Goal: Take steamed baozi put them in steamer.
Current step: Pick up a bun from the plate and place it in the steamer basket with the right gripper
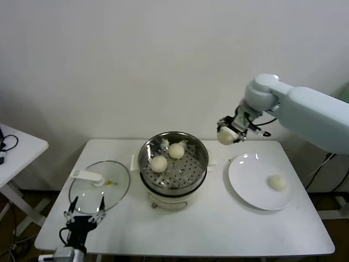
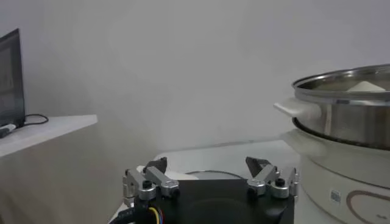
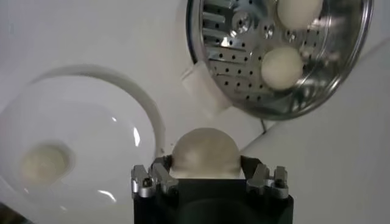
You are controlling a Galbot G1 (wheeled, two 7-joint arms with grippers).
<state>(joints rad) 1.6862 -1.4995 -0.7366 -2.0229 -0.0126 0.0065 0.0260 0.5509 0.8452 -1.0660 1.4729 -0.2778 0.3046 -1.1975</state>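
- Baozi, head view: two buns point(image 1: 167, 157) are seen on the steamer's point(image 1: 173, 169) perforated tray; one bun point(image 1: 278, 182) is left on the white plate point(image 1: 248, 183); a fourth bun point(image 1: 226, 137) is held up in the air by the right gripper point(image 1: 228, 135), between plate and pot, above the table point(image 1: 218, 229). The glass lid point(image 1: 99, 187) lies flat, left of the pot. The left gripper point(image 1: 84, 214) is parked low at the table's front-left edge, near the lid.
- Left wrist view: left gripper point(image 2: 210, 176) fingers are spread wide w/ nothing between them; the steamer point(image 2: 341, 122) stands close by.
- Right wrist view: right gripper point(image 3: 207, 176) fingers are part-closed on the bun point(image 3: 204, 153), pinched at both sides; steamer tray point(image 3: 280, 55) w/ two buns and plate point(image 3: 79, 140) w/ one bun are seen below.
- Risks (judged): soft dough may be dented or slip if the grip is off-centre; if released too early, bun could strike the steel rim & roll onto the table; if dropped over the two seated buns, it could land on top of them, so the free tray area should be targeted.
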